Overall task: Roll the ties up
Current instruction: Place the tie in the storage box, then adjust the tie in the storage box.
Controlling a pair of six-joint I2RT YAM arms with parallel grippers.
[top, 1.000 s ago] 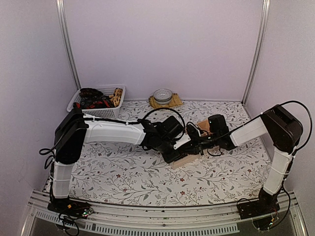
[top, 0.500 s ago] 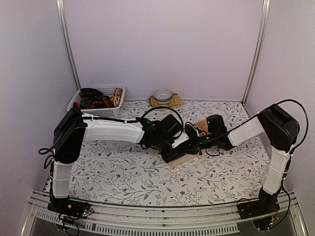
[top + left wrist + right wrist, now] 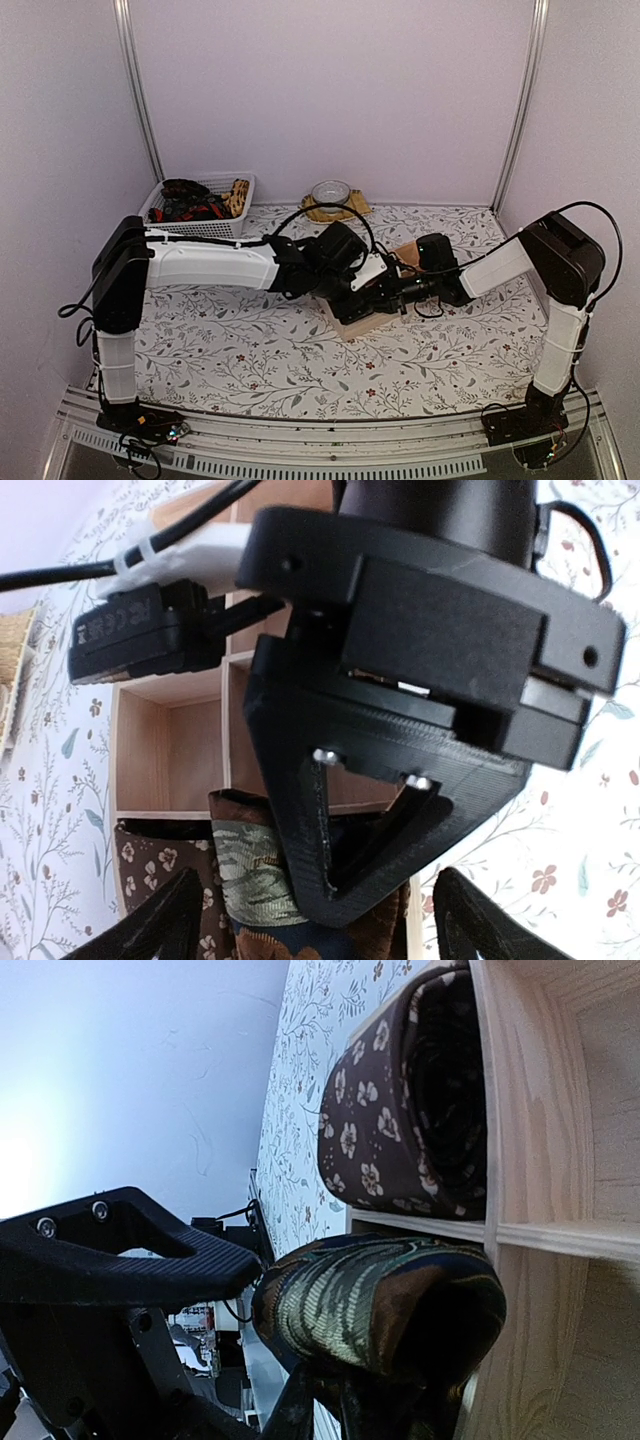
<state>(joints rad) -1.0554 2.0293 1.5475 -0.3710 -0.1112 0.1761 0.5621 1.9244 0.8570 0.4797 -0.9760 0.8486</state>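
Observation:
A rolled tie with a green and brown pattern (image 3: 380,1305) sits at the edge of a compartment of a wooden box (image 3: 360,322). My right gripper (image 3: 365,1405) is shut on it from below. The roll also shows in the left wrist view (image 3: 245,880), partly hidden behind the right gripper's black finger (image 3: 320,820). A second rolled tie, dark with small flowers (image 3: 400,1110), lies in the neighbouring compartment. My left gripper (image 3: 320,925) is open, its fingers spread wide either side of the roll and the right gripper. In the top view both grippers (image 3: 380,290) meet over the box.
A white basket (image 3: 243,225) holding several more ties stands at the back left. A bowl (image 3: 330,192) on a tan mat stands at the back middle. The box has several open compartments (image 3: 140,740). Black cables loop above the grippers.
The left arm has swung its elbow up and to the left. Both grippers and the box have shifted slightly left. The right gripper still holds the roll.

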